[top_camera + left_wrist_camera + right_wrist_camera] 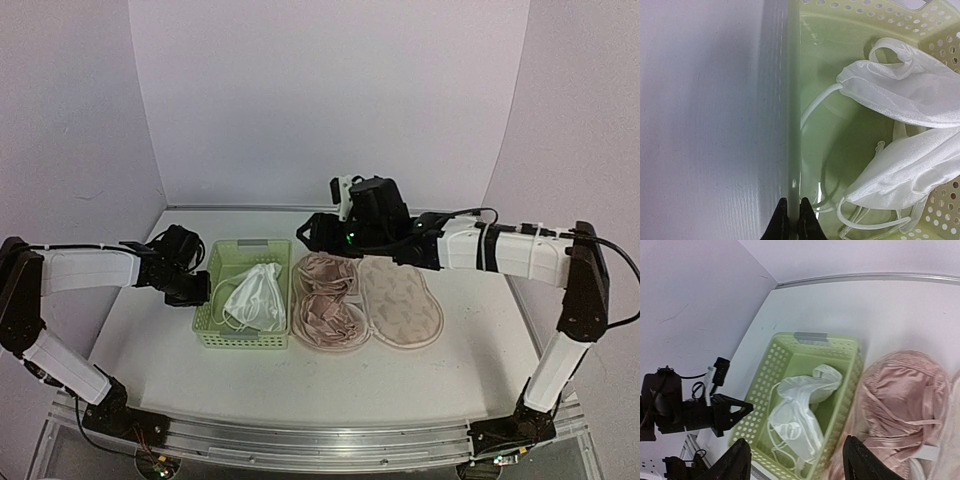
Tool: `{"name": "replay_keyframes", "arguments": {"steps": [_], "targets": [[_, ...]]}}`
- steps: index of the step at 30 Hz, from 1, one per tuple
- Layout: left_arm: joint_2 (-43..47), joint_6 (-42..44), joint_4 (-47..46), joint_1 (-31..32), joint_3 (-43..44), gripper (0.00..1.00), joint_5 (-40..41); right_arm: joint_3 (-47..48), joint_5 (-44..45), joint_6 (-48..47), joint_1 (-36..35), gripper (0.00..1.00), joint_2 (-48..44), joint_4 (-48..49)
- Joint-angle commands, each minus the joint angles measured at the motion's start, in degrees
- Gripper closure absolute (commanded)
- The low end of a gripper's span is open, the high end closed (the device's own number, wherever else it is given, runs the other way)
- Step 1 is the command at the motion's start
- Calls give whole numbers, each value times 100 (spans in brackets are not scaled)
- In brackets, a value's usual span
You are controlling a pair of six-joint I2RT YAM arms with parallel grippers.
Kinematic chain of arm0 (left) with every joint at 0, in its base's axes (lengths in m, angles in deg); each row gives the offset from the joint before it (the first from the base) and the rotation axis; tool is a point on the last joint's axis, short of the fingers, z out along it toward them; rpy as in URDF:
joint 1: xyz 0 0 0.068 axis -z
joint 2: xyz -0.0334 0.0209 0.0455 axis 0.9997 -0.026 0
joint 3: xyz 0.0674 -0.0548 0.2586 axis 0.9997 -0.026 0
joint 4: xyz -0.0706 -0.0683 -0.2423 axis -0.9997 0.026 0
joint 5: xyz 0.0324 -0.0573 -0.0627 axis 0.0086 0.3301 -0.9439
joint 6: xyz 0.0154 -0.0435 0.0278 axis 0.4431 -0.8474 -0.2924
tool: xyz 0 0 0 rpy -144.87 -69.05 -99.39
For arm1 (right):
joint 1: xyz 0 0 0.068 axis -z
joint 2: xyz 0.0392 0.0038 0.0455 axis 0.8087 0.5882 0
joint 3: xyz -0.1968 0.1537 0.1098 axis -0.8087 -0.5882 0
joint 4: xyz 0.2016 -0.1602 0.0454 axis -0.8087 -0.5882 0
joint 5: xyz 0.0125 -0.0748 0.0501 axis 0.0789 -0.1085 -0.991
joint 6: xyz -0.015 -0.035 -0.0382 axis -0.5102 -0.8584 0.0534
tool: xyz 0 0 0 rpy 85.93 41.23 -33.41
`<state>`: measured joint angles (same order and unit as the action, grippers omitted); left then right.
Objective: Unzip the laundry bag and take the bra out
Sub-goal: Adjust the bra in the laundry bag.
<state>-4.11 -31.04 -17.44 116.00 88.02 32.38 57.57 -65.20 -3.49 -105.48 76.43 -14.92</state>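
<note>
**Tabletop contents, placed against the green basket**

1. Tabletop (pixel 150 360): white, carrying every item listed below.

2. Basket (pixel 242 340): light green plastic with perforated walls, standing a little left of the middle of the tabletop, long side running near to far.

3. Left hand (pixel 793 210): at the basket's left wall, toward the near end. Its two black fingers are pressed together on the rim, one outside the basket and one inside, with the thin plastic wall pinched between them.

4. White garment (pixel 255 300): shiny cloth with thin white straps, crumpled inside the basket and lying toward its right wall.

5. Laundry bag (pixel 400 300): just right of the basket, lying unzipped and spread flat in two peanut-shaped halves. The half farther from the basket shows beige printed fabric with a pale pink edge. The half next to the basket is covered.

6. Bra (pixel 325 300): dusty pink, resting on the covered half of the bag and up against the basket's right wall.

7. Right hand (pixel 796 450): raised above the far right corner of the basket, over the far end of the bra. Fingers spread apart, holding nothing.
</note>
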Motion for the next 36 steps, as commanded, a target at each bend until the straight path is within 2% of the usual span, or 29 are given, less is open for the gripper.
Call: {"name": "replay_keyframes", "arguments": {"steps": [1,7,17,25,36], "targets": [[-116,166,-145,18,209,100,127,-707,206,-412,439,36,-533,-135],[-124,192,-120,20,263,100,172,-1282,-446,-293,894,36,-496,-120],[-187,190,-14,11,333,100,224,-1337,-1124,477,1114,35,349,279],[-194,96,-21,11,255,100,88,-1226,-1276,1074,1146,34,1015,759],[-212,130,-17,11,245,100,96,-929,-1458,1390,1161,34,1459,1032]]}}
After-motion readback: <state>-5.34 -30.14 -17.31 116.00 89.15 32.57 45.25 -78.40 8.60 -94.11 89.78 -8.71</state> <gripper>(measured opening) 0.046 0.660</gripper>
